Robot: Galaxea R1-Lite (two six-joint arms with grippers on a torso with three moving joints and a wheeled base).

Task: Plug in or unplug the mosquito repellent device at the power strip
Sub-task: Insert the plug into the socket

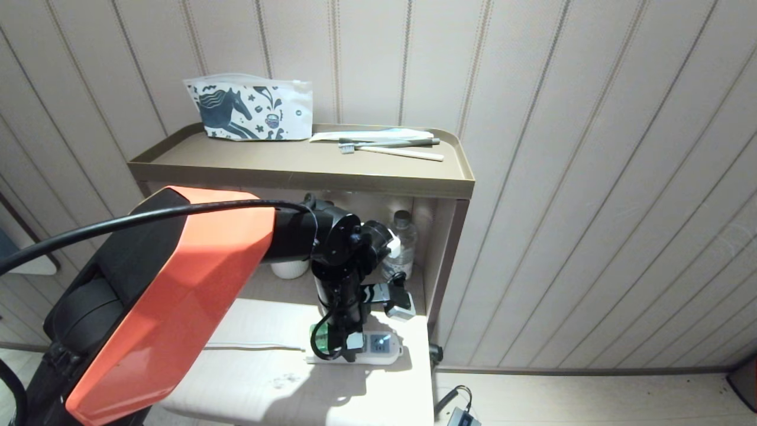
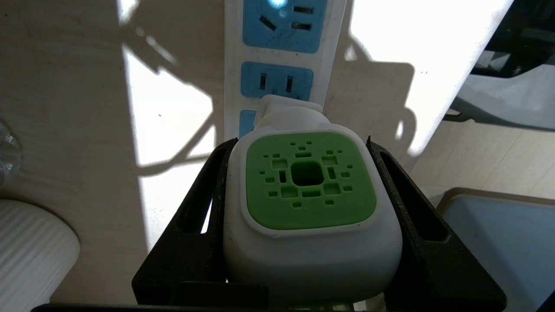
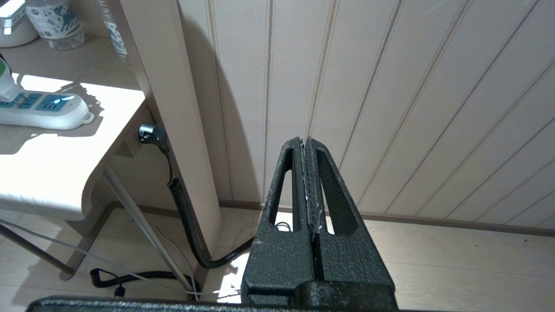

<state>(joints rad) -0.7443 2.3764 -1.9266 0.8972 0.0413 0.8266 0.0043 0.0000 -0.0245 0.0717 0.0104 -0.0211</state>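
Gripping the mosquito repellent device (image 2: pixel 310 208) by its two flat flanks, the left pincer (image 2: pixel 303 216) stood clamped on it from above, one black finger (image 2: pixel 204 216) pressed to each side, so that the green vented top stayed uncovered and the white plug neck beyond the fingertips stayed free to meet a socket. That neck reached down onto the power strip (image 2: pixel 279 82) directly ahead of the pincer; whether the prongs were seated or partly drawn could not be told, since the body hid the joint. Two blue sockets lay open on the strip further ahead of the fingertips, the far one with a bright spot of glare on it. The strip lay flat on the pale surface (image 1: pixel 260 367) beneath the pincer, its length running away from the wrist, which suited a straight vertical push or pull. A ribbed white cup (image 2: pixel 30 251) stood off to one side of the pincer. The right pincer (image 3: pixel 305 182) hung well away by the wall, its fingers pressed together on nothing.
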